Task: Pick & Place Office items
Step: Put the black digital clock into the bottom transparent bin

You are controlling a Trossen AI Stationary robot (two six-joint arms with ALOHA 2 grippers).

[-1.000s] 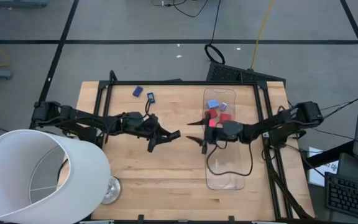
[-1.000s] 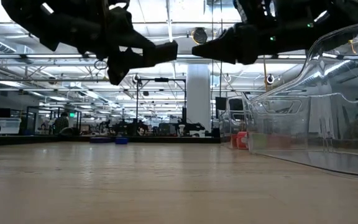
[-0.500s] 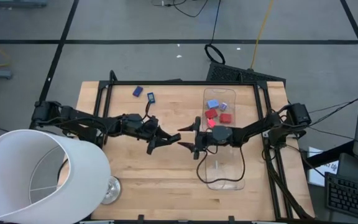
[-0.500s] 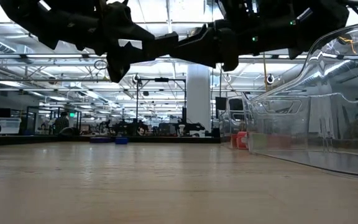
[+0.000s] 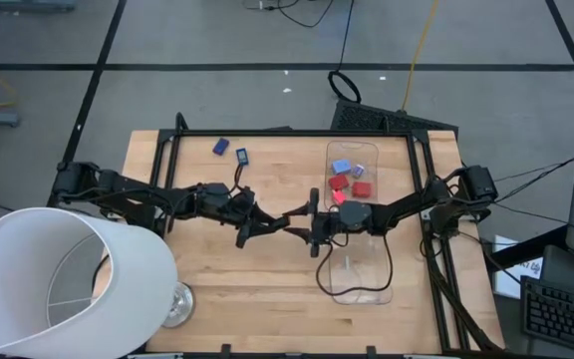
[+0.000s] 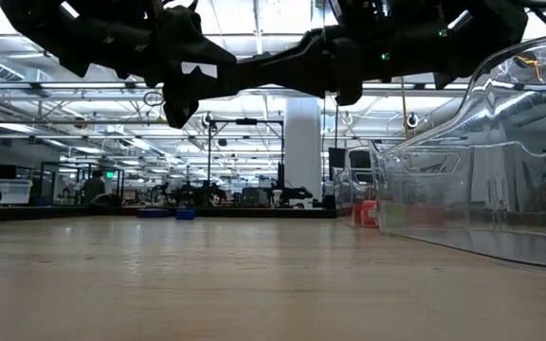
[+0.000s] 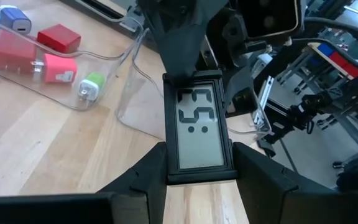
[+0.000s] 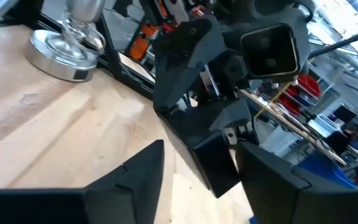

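Your two arms reach in nearly level from 9 and 3 o'clock and meet nose to nose above the middle of the wooden surface [image 5: 267,279]. The left gripper [image 5: 268,224] has its fingers [image 7: 148,180] clamped on a small black digital clock [image 7: 199,127], LCD face toward the wrist camera, held in the air between the two tools. The right gripper [image 5: 305,221] is just at the clock's far end, its fingers [image 8: 129,174] spread on either side of the dark body; you cannot tell whether they touch it. In the low view both grippers hang well above the surface, joined into one dark line with the clock [image 6: 282,68] between them.

The clear plastic tray [image 5: 362,284] lies at 3 o'clock from the meeting point, under the right forearm. Its 12 o'clock end holds a light blue piece [image 5: 342,167], two red pieces [image 5: 340,183] and a pink one [image 5: 342,197]; the left wrist view also shows a small green-and-white plug [image 7: 91,87] beside them.

Two dark blue pieces [image 5: 221,147] lie on the surface near the 12 o'clock edge, well apart from the tray.

The big white lampshade [image 5: 63,284] fills the 7 o'clock corner, its metal base [image 5: 175,307] beside it.
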